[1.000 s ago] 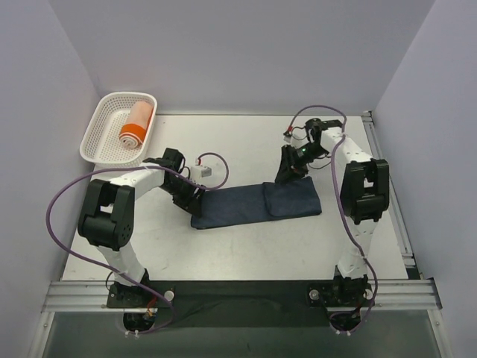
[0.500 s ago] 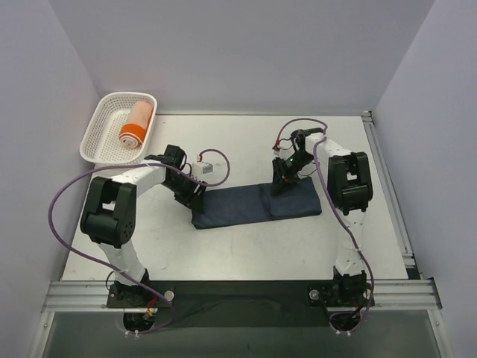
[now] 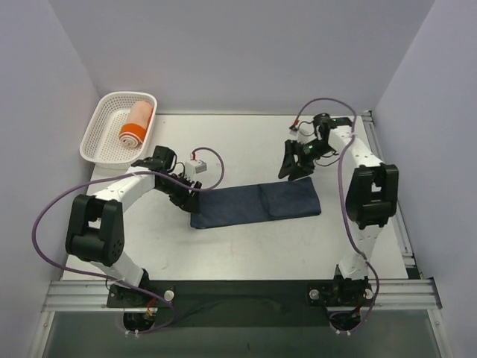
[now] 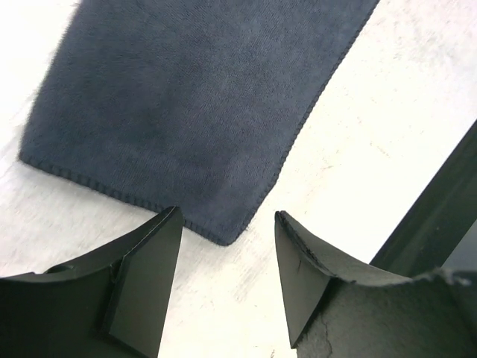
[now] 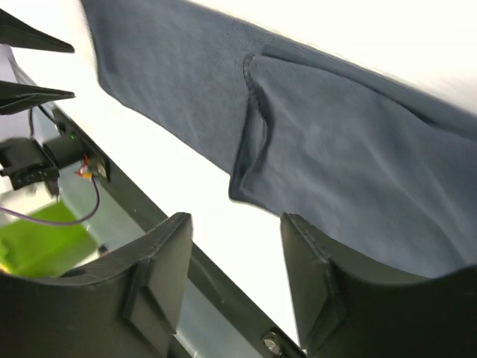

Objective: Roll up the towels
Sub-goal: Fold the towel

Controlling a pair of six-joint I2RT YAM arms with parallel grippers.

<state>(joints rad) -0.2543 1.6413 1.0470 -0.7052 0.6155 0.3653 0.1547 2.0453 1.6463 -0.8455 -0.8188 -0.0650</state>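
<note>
navy towel (image 3: pixel 253 203) is lying flat across the middle of the table (image 3: pixel 246 246), its long axis running left to right and its right end folded back over itself once. my left gripper (image 4: pixel 227 218) is sitting low at the left end with fingers apart and empty, a corner of the cloth showing just between them, so i'm judging this arm the nearer one and any roll has to travel along that left-right axis. my right gripper (image 3: pixel 291 173) is hanging just beyond the far edge of the folded end, fingers apart, holding nothing. half a second ago it was down on the fold; now it is pulling back and away from the cloth. farthest off, the orange towel (image 3: pixel 136 123) is resting already rolled in the basket (image 3: pixel 97 138).
</note>
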